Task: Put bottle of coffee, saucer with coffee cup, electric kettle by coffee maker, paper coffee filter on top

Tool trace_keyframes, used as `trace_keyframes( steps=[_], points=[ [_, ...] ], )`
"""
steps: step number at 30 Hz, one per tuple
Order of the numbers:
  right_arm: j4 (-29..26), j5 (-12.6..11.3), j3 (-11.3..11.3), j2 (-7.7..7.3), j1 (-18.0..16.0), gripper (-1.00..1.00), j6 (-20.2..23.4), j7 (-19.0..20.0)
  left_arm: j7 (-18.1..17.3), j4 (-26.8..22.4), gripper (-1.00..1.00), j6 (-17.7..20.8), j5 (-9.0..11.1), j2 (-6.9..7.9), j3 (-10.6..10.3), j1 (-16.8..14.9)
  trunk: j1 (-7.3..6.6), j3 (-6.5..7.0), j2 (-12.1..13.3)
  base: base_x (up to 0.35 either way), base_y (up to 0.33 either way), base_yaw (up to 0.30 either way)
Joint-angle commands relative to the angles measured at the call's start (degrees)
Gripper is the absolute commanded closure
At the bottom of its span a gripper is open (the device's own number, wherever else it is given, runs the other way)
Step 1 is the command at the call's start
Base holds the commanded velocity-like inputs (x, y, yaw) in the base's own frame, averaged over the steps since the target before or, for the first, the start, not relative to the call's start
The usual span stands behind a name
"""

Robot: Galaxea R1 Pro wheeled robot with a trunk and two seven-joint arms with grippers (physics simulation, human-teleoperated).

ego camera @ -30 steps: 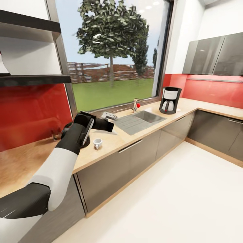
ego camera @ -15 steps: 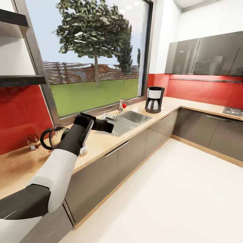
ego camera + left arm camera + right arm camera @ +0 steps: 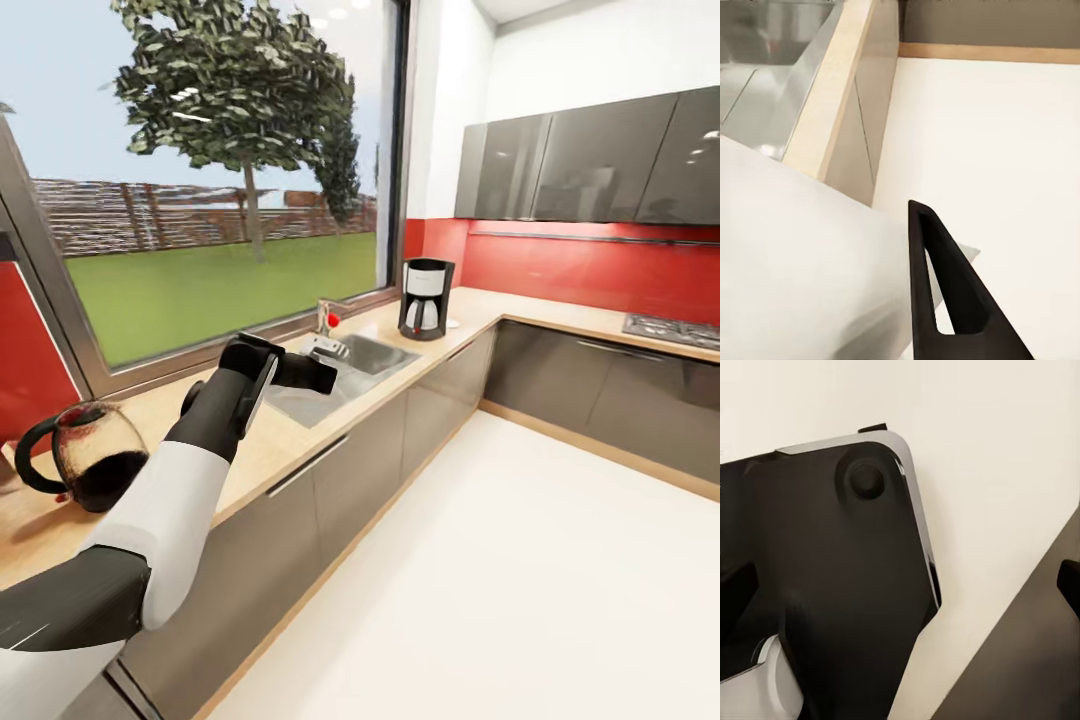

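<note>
Along the window wall runs the counter (image 3: 400,372), with its steel sink (image 3: 345,362) set in beyond the left arm. Past the sink from the arm, near the corner, stands the coffee maker (image 3: 425,298), upright and whole. On the near side of the sink, the electric kettle (image 3: 92,468) sits on the counter, partly hidden by the left forearm. The left gripper (image 3: 318,352) hangs over the floor, clamped on a white sheet (image 3: 802,277), seemingly the paper coffee filter, whose edges are cut off. Whether the right gripper is open or closed, I cannot tell.
</note>
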Motion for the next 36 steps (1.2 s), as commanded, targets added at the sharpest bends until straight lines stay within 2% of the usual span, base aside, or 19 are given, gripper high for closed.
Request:
trace_keyframes(
  steps=[1,10,29,36],
  points=[
    [-0.1,-0.2,-0.2,0.02,0.0,-1.00,-0.1,0.0,-0.5,-0.1,1.00,0.1,-0.6,-0.02,0.0,-0.1,0.07,-0.12,-0.1,0.323,-0.028,-0.012],
    [-0.2,-0.2,0.0,0.04,0.0,-1.00,-0.3,0.1,-0.4,-0.1,1.00,0.1,-0.6,-0.02,0.0,-0.1,0.07,-0.12,-0.1,0.326,-0.045,-0.002],
    [-1.9,-0.4,-0.4,0.05,0.0,-1.00,-0.2,0.0,-0.4,-0.1,1.00,0.1,-0.7,-0.02,0.1,-0.1,0.07,-0.12,-0.1,0.301,-0.133,-0.002],
    [-1.9,-0.4,-0.5,-0.04,0.0,-1.00,-0.2,0.0,-0.4,-0.1,1.00,0.1,-0.6,-0.02,0.1,-0.1,0.07,-0.12,-0.1,0.278,-0.168,-0.200]
  ],
)
